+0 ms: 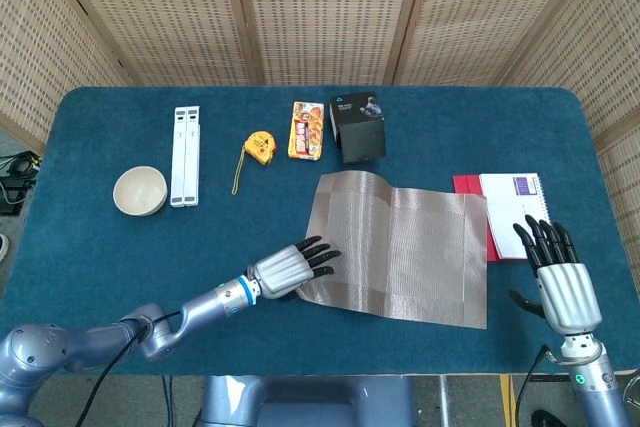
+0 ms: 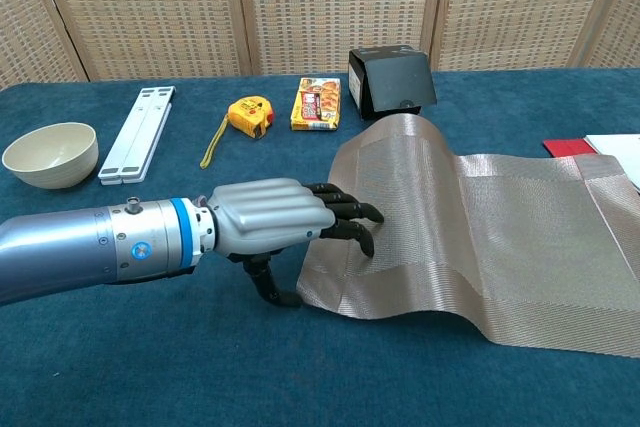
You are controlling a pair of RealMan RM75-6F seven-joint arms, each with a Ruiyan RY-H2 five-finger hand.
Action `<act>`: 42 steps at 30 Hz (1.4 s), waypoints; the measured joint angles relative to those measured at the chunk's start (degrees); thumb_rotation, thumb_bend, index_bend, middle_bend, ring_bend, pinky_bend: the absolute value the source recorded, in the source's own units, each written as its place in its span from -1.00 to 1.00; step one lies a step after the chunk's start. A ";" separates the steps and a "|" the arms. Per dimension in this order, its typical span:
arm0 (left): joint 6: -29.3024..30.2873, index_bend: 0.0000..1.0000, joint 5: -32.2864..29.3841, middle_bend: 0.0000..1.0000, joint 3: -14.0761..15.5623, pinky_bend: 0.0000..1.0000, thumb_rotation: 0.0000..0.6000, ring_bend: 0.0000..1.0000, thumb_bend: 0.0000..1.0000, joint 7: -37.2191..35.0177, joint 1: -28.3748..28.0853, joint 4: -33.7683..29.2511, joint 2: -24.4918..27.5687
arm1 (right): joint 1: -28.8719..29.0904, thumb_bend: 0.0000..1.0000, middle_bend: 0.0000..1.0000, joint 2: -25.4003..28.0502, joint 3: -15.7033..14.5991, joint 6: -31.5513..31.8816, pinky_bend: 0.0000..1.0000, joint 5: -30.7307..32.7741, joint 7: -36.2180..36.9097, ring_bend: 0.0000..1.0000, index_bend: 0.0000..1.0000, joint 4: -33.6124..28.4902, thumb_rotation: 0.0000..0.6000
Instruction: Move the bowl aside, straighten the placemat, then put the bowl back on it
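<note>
Woven, faintly shiny placemat (image 1: 400,245), matt cream bowl (image 1: 139,190), napped blue cloth table (image 1: 120,257), brushed-metal left hand (image 2: 270,219) with black fingers (image 2: 350,217)
</note>
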 measured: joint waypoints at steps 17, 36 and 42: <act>4.39 0.31 -0.92 -1.00 -0.48 -1.00 1.00 -1.00 -0.04 -0.60 0.46 2.45 -2.47 | -0.41 -1.00 -1.00 0.34 0.27 0.82 -1.00 -1.80 0.47 -1.00 -1.00 -0.22 1.00; 8.43 0.50 -2.78 -1.00 -0.23 -1.00 1.00 -1.00 -0.03 2.52 3.69 -0.35 -1.03 | -0.86 -1.00 -1.00 1.04 0.35 1.90 -1.00 -3.20 1.59 -1.00 -1.00 -0.80 1.00; 8.82 0.52 -5.20 -1.00 0.78 -1.00 1.00 -1.00 -0.02 8.32 6.67 -10.14 4.47 | -1.08 -1.00 -1.00 1.27 0.31 2.48 -1.00 -3.78 1.54 -1.00 -1.00 -1.25 1.00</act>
